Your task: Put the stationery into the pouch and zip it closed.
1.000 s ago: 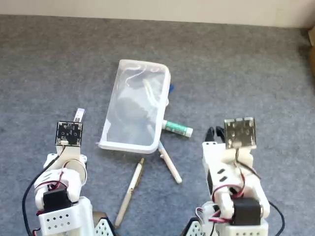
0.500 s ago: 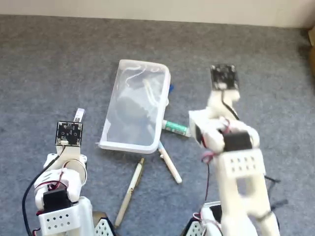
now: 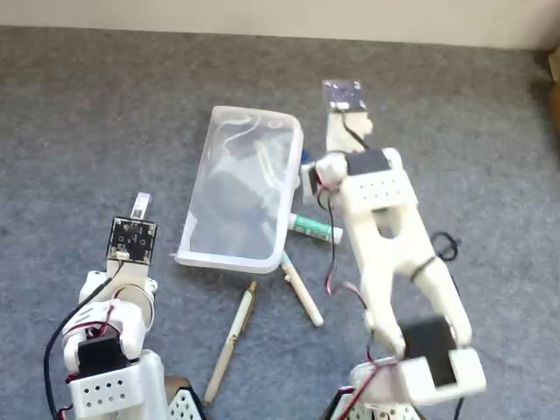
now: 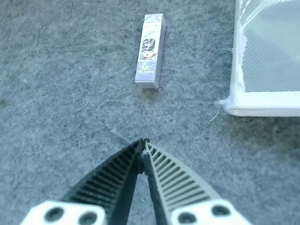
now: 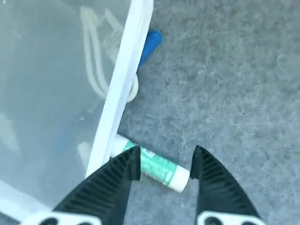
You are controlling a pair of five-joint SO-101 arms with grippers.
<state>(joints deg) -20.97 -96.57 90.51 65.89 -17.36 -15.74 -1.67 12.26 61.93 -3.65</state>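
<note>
Right wrist view: right gripper spread apart above glue stick at pouch edge.

One end of glue stick hidden under pouch rim; blue item mostly behind it, kind unclear.

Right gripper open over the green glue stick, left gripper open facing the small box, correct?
No: the left gripper is shut, tips together, as the left wrist view shows. The right gripper is open over the green glue stick, and the left faces the small box.
</note>
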